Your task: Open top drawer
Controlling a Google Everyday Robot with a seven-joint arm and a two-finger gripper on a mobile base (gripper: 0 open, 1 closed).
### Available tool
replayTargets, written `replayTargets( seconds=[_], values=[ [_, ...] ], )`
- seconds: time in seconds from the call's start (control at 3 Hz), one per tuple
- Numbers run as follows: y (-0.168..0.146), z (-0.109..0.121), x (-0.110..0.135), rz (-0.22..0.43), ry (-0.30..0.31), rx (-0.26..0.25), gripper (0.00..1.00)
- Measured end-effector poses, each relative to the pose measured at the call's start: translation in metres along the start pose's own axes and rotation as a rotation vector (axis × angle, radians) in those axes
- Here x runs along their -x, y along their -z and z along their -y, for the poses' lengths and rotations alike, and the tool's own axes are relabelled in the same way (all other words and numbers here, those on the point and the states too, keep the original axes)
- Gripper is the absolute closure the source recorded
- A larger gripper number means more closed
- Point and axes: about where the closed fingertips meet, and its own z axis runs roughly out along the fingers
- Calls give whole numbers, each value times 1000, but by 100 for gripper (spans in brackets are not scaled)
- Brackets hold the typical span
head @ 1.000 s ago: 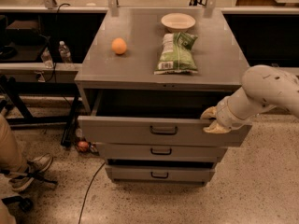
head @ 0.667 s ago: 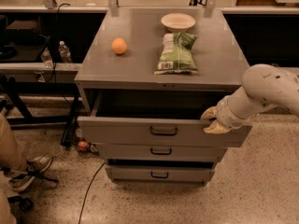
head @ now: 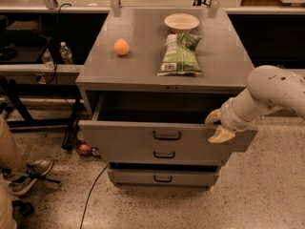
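The top drawer (head: 128,138) of the grey cabinet stands pulled out, its dark inside showing behind the wide front. Its black wire handle (head: 166,135) is at the centre of the front. My gripper (head: 217,126) is at the right end of the drawer front, on its top edge. One pale finger (head: 212,117) is inside the drawer and the other is over the outer face, with the jaws open around the front panel. The white arm (head: 271,92) comes in from the right.
An orange (head: 121,46), a green chip bag (head: 181,54) and a pale bowl (head: 181,21) lie on the cabinet top (head: 143,70). Two narrower drawers (head: 163,178) sit shut below. A person's shoe (head: 33,171), a floor cable (head: 93,190) and bottles (head: 66,54) are at left.
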Motion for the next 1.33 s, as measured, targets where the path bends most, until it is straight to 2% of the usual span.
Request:
replayTargets(
  seconds=[0.33,0.67,1.0,1.33],
  values=[
    [0,0,0,0,0,0,0],
    [6,-6,9,-21,15,-21,0],
    [1,-13,12,-61,8,-19,0],
    [-10,-18,6,-83,-17,4,0]
  ],
)
